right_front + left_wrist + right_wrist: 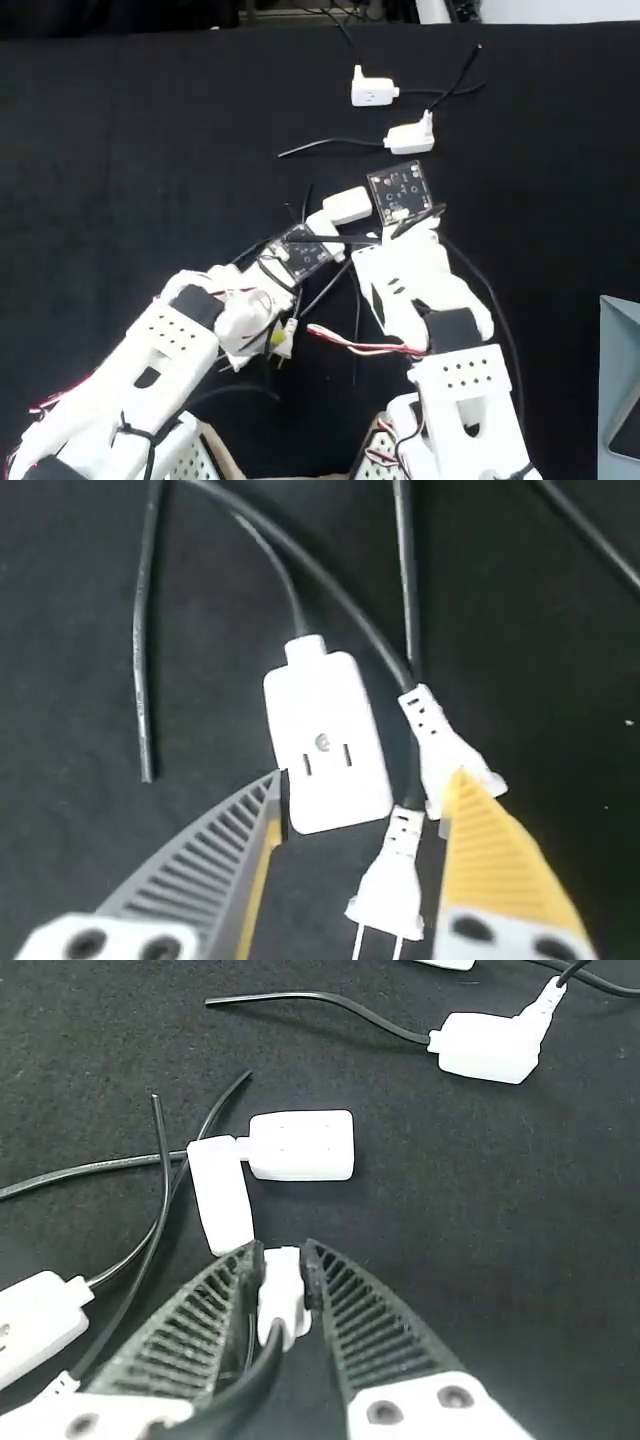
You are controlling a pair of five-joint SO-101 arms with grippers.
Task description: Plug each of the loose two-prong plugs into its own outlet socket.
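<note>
Seen from the right wrist: right gripper (281,1252) closed down on a white plug (280,1295), with the plug's black cord running back between the ribbed fingers (190,1340); just ahead of the tips, a white block (300,1145) joined at a right angle to a second white piece (220,1195); farther on and well apart, a white cord-end body (485,1048).

Seen from the left wrist: left gripper (365,778) spread wide, gripping nothing; grey finger (215,850) with its tip just beside an outlet socket (325,740), lying slot-face up on the black table (520,630); between the fingers, a loose two-prong plug (388,885), prongs bare and pointing back toward the wrist; against the tip of the yellow finger (495,860), a second plug (435,740), close beside the socket.

Seen from above: both arms meeting near the table's middle, wrists almost side by side, cords crossing beneath; toward the far edge, another socket (372,90) on its own cord; slots and prongs too small to tell from here, plain from the wrists.
</note>
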